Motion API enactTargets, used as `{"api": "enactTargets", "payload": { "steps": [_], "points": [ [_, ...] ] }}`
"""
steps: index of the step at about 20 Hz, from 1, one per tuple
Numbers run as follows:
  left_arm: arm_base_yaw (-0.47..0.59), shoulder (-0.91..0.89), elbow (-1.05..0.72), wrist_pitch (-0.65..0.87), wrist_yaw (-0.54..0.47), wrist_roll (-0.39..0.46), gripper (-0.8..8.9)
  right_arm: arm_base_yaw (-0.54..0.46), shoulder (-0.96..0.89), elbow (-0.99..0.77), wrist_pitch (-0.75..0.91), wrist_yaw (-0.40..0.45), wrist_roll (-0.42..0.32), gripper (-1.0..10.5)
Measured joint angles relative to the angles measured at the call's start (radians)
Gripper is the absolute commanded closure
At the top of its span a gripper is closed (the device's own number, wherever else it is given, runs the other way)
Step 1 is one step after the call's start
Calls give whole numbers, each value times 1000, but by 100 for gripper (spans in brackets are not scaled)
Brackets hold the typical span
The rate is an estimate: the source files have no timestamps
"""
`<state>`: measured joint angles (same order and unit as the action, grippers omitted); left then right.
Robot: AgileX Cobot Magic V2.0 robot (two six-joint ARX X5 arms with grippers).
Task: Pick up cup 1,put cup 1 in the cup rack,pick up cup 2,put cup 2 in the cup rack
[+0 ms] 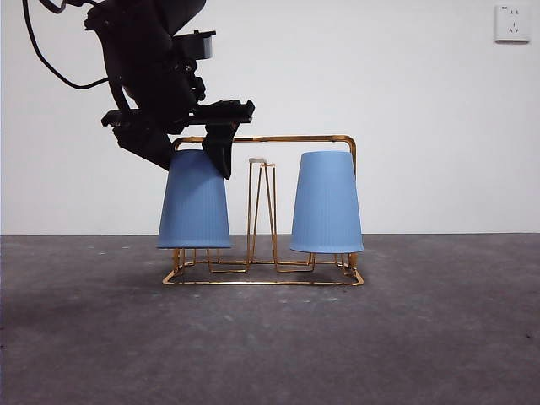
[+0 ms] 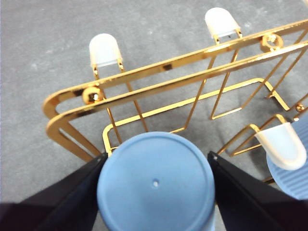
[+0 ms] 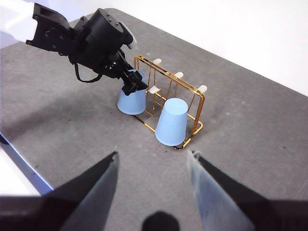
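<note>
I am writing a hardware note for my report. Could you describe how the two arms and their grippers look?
The left gripper is matte black, with two flat wedge-shaped jaws on a bulky black wrist. A black cable loops beside it, and farther up the arm turns white. The right gripper shows two tapering jaws, dark with greyish inner faces. No markings are visible.

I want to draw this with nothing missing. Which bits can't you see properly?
- Prongs under both cups: the left blue cup and right blue cup cover them, every view.
- Left gripper fingers: lower ends cut off, left wrist view.
- Right blue cup: mostly cut off, left wrist view.
- Cup rack base wires: too small, right wrist view.
</note>
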<state>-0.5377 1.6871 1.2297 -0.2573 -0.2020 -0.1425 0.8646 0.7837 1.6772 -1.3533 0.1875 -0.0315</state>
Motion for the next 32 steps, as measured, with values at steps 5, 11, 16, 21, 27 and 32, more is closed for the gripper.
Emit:
{"api": "enactTargets", "payload": {
  "steps": [5,11,16,21,27,32],
  "points": [
    [2,3,-2,-87,25,-5,366,0,0,0,0,0,0,699],
    [2,2,-14,-170,49,-8,365,0,0,0,0,0,0,699],
    [2,-72,-14,-342,142,-8,366,0,0,0,0,0,0,698],
    [-6,-259,-14,-509,262,-8,374,0,0,0,0,0,0,698],
    [-41,-564,-13,-633,469,-15,485,0,0,0,0,-1,0,699],
    [-64,-776,-13,-678,520,-37,821,0,0,0,0,-50,22,960]
  ]
}}
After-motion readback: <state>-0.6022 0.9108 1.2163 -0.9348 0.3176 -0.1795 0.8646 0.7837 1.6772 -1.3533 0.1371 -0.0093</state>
